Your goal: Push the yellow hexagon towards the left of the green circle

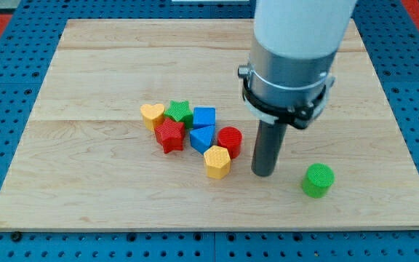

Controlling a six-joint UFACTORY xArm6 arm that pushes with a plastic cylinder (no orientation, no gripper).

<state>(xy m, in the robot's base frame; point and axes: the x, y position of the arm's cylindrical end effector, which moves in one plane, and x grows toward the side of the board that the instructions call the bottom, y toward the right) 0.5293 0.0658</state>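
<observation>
The yellow hexagon (217, 161) sits low in the frame's centre, at the bottom edge of a cluster, touching or nearly touching the red cylinder (230, 140) and a blue block (202, 137) above it. My tip (263, 173) rests on the counter (86, 196) just right of the hexagon, between it and the green circle (318, 180) at lower right. There is no hand, only the rod. Pushing from here would drive the hexagon left, away from the target; circling round risks dragging the red cylinder along.
</observation>
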